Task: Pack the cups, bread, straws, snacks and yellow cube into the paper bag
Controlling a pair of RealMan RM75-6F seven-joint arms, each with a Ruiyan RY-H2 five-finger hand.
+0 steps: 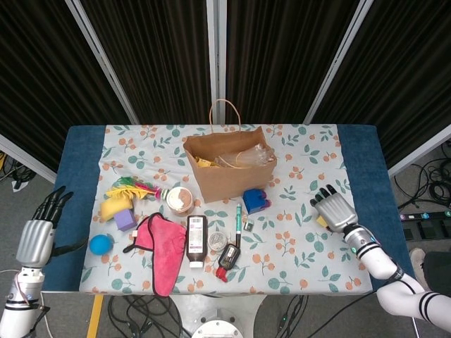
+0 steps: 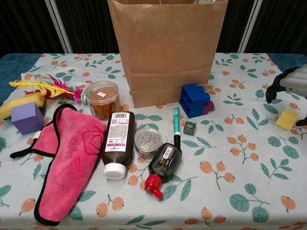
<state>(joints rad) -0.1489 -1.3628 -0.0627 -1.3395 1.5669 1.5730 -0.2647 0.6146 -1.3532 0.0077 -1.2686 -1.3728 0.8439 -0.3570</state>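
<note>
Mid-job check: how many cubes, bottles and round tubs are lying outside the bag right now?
Cubes: 2, yellow cube, purple cube
Bottles: 2, white-capped bottle, red-capped bottle
Round tubs: 2, snack tub, clip tub
Total: 6

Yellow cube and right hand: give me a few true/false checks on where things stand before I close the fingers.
1. The right hand is over the yellow cube, not yet holding it. True.
2. The cube is in the paper bag. False: it sits on the table, right of the bag.
3. The left hand holds the blue ball. False: it holds nothing, off the table's edge.
4. The bag stands upright. True.
</note>
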